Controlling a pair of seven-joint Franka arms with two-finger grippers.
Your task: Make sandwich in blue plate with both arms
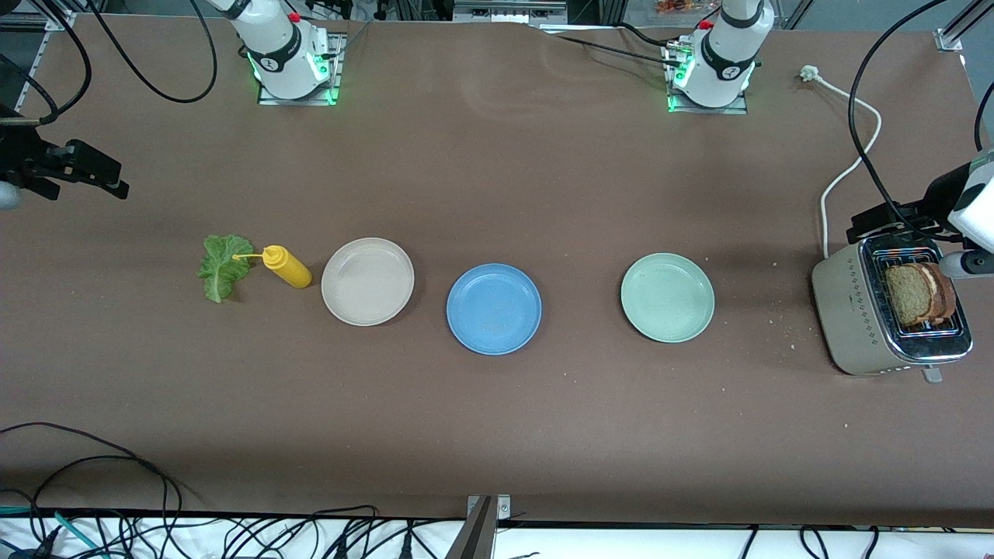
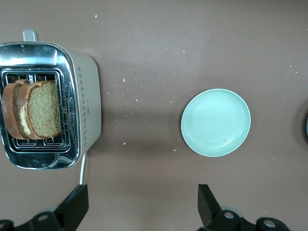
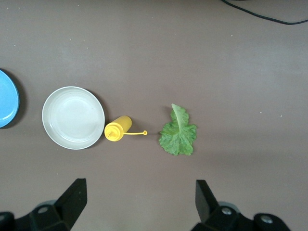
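The blue plate (image 1: 494, 308) sat bare mid-table between the beige plate (image 1: 367, 281) and the pale green plate (image 1: 667, 296). Both bread slices (image 1: 919, 294) stood in the toaster (image 1: 850, 310) at the left arm's end, under the spread left end effector (image 2: 143, 209). The lettuce leaf (image 1: 223, 266) lay beside the yellow bottle (image 1: 285, 265), below the spread right end effector (image 3: 139, 207).

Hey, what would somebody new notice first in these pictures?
Three plates in a row mid-table: the beige plate, the blue plate, the pale green plate, all bare. At the left arm's end, two bread slices stand in a toaster. At the right arm's end, a lettuce leaf lies beside a yellow squeeze bottle.
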